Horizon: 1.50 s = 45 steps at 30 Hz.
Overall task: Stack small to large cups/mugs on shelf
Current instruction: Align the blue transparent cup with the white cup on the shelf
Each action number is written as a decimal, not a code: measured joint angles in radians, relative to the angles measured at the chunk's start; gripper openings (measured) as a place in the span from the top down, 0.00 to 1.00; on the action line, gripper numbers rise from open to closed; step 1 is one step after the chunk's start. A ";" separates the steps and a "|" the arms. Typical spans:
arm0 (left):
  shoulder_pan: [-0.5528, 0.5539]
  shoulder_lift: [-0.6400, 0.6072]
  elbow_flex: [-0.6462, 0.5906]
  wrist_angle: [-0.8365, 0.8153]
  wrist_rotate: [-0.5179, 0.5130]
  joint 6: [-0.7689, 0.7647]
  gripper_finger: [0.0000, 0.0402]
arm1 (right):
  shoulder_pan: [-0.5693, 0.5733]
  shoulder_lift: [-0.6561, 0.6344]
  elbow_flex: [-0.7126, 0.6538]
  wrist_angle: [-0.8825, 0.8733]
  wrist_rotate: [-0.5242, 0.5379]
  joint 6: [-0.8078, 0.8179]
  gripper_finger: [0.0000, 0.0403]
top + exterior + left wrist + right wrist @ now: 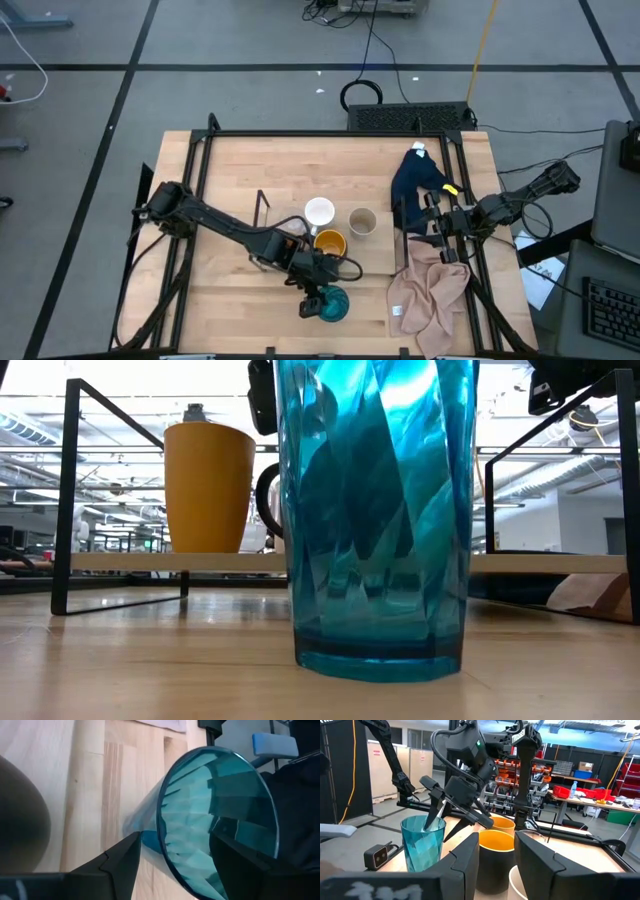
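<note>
Left gripper (451, 820) spread, one finger inside teal cup (333, 304), unclamped; you pinch rim squarely, lift straight, carry to shelf (550, 563).

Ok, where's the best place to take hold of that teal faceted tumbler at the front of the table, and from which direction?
Take the teal faceted tumbler by its rim, from straight above. It stands upright on the wooden table with its mouth open, and the left hand already straddles the wall, one finger inside, one outside. The sides taper downward, so a rim pinch looks surest.
</note>
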 joint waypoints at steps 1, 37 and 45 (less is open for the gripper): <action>0.002 0.000 0.000 0.000 0.001 0.000 0.41 | 0.000 0.000 0.000 0.000 0.000 0.000 0.71; 0.012 -0.058 0.034 -0.010 0.066 0.148 0.98 | 0.000 0.000 0.000 0.002 0.000 -0.030 0.71; 0.022 -0.059 0.260 -0.189 -0.066 0.322 0.98 | 0.000 0.000 0.000 0.002 -0.051 -0.034 0.71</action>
